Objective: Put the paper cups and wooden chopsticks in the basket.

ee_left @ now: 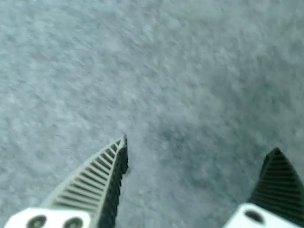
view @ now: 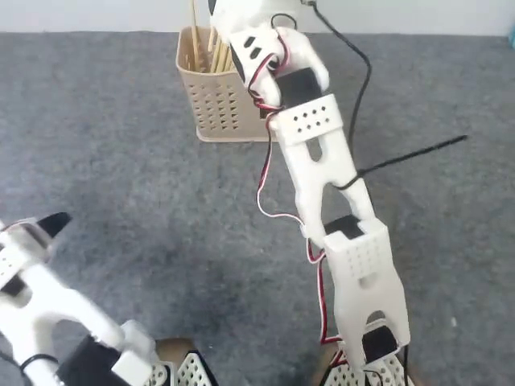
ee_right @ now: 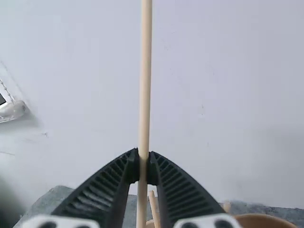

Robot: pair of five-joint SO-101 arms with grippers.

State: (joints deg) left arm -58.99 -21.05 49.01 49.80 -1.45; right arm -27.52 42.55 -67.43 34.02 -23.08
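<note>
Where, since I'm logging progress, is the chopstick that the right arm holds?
The chopstick is clamped in the right end effector, which in the high view hangs above the basket at the table's far edge, near the chopsticks already inside.

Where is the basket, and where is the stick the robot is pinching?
basket [view: 217,104], high view, on its holed front wall.
chopstick [ee_right: 146,71], right wrist view, on its bare shaft above the right gripper [ee_right: 143,155] that is shut on it.

beige perforated plastic basket [view: 229,104] at far desk edge | thin wooden chopsticks [view: 199,48] upright inside | white right arm [view: 322,153] stretched to basket | left gripper [view: 44,227] low over grey felt desk [view: 121,161]
</note>
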